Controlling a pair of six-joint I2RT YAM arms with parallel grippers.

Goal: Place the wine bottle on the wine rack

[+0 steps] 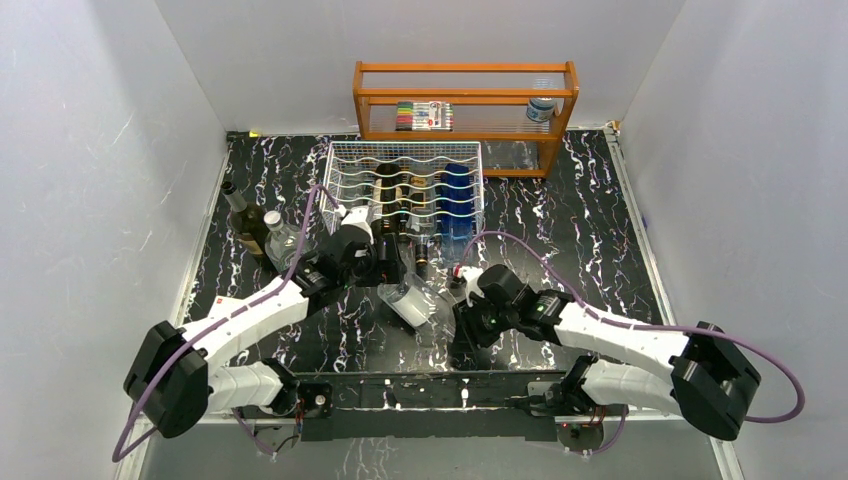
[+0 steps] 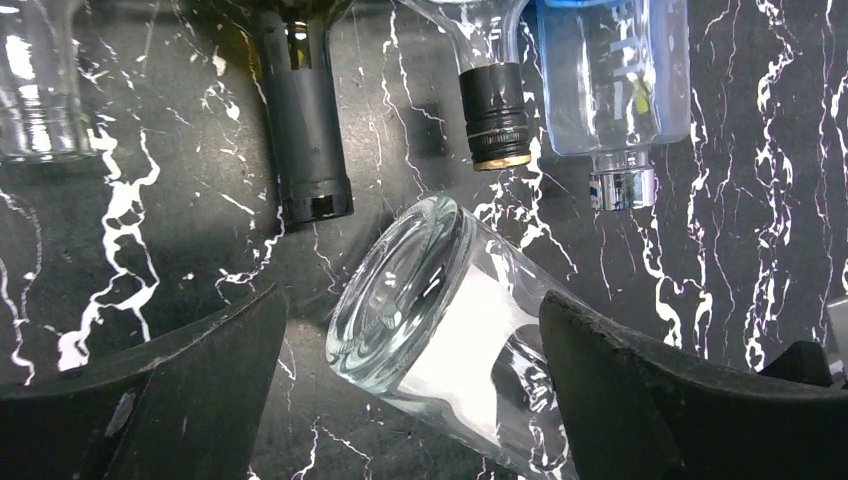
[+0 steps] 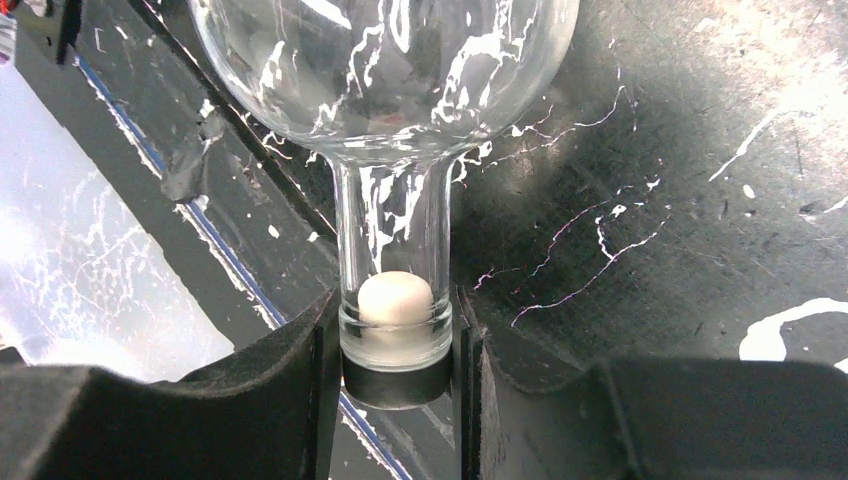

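**Neck clamped, base lying between open fingers**

The right gripper is clamped on the corked mouth of the wine bottle. A black pad presses each side of the glass neck at the bottom centre of the right wrist view, and the round shoulder fills the top of that frame.

In the left wrist view the left gripper stands wide apart, with its dark fingers in the lower corners. The bottle's thick clear base lies tilted between them and, as far as can be seen, touches neither.

From above, the bottle slants between the two wrists at the centre of the frame, above the black marbled table. I cannot tell whether it rests there or hangs free. Just above it in the frame is the wine rack, holding dark bottles and a blue bottle.

This looks like a two-handed pick-up. The left fingers should centre on the body near the base and close squarely, because smooth glass held only at the neck can pivot. Both arms should then rise together, keep the bottle level, and steer it to a free cradle clear of the stored bottles.
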